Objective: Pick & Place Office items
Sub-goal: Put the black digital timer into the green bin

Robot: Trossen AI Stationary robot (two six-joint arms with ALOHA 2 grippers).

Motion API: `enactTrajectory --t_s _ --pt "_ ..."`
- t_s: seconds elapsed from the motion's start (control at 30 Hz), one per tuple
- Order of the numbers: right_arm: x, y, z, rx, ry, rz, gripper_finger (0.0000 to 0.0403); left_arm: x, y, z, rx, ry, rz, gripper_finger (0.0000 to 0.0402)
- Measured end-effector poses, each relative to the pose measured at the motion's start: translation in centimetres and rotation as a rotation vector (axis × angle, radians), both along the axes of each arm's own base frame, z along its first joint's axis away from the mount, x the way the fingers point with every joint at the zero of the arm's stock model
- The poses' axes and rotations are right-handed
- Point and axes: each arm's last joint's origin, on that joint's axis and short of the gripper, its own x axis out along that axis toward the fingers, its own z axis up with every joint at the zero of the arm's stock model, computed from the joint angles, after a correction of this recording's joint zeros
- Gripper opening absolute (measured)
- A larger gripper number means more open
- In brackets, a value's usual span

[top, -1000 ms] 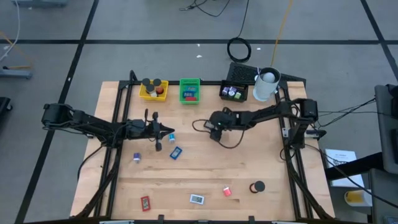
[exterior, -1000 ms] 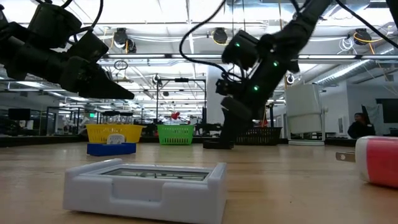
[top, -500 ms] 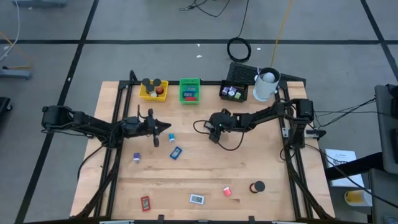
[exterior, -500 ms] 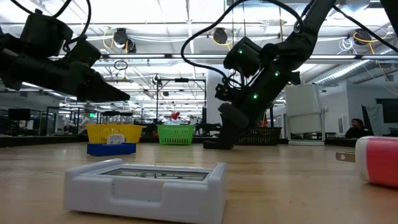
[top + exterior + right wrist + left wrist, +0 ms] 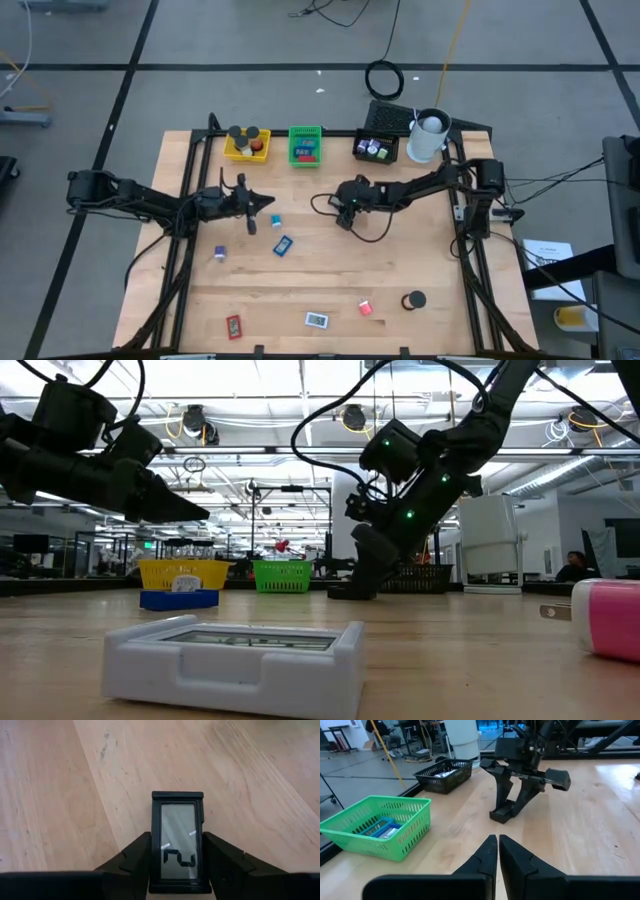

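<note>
1. Two arms are working over the wooden table [image 5: 420, 265]; compared with a second ago, the left gripper [image 5: 272, 205] has shifted a little toward the back edge and is hovering clenched, fingers pressed together and holding nothing.
2. Just beside its tip, a small blue bit [image 5: 276, 222] is lying on the boards, with a blue flat piece [image 5: 283, 244] slightly nearer the front edge; neither has shifted.
3. The right gripper [image 5: 343, 216] is reaching down at the table's middle, part open around a black display piece [image 5: 177, 841] that is lying flat between its fingers [image 5: 134, 855]; its pose is nearly unchanged from half a second ago.
4. Along the back edge, the yellow tray [image 5: 247, 145], green tray [image 5: 305, 146] and black tray [image 5: 376, 148] are sitting where they were, the white cup [image 5: 428, 136] beside the black one.
5. Near the front edge, a red flat piece [image 5: 233, 325], a white-framed piece [image 5: 316, 320], a pink piece [image 5: 366, 308] and a black roll [image 5: 414, 300] are lying apart, unmoved.
</note>
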Motion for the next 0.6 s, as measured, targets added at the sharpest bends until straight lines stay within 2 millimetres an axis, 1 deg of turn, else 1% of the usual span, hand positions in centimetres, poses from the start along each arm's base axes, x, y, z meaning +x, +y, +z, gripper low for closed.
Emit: enactTrajectory --t_s 0.1,0.2,0.27,0.33,0.43,0.5,0.6 --pt "-0.1 0.0 0.7 0.0 0.006 0.001 0.0156 0.0 0.0 0.0 0.004 -0.001 0.002 0.0026" --pt "0.1 0.0 2.4 -0.015 -0.013 -0.01 0.0157 0.0 0.2 0.0 0.005 0.003 0.011 0.0026" --pt "0.5 -0.1 3.8 -0.036 -0.044 -0.019 0.0151 -0.1 0.3 -0.1 0.003 0.008 0.02 0.0026" --pt "0.4 -0.4 4.9 -0.042 -0.053 -0.021 0.0147 -0.1 0.4 -0.1 0.0 0.01 0.023 0.0026" --pt "1.2 -1.0 6.9 -0.065 -0.117 -0.021 0.0147 -0.1 0.4 -0.3 -0.003 0.036 0.023 0.0026" --pt "1.5 -1.6 8.1 -0.082 -0.12 -0.022 0.0152 -0.1 0.4 -0.4 -0.003 0.039 0.025 0.0026" --pt "2.6 -3.1 10.4 -0.129 -0.145 -0.019 0.0151 -0.1 0.4 -0.4 0.0 0.043 0.024 0.0026"
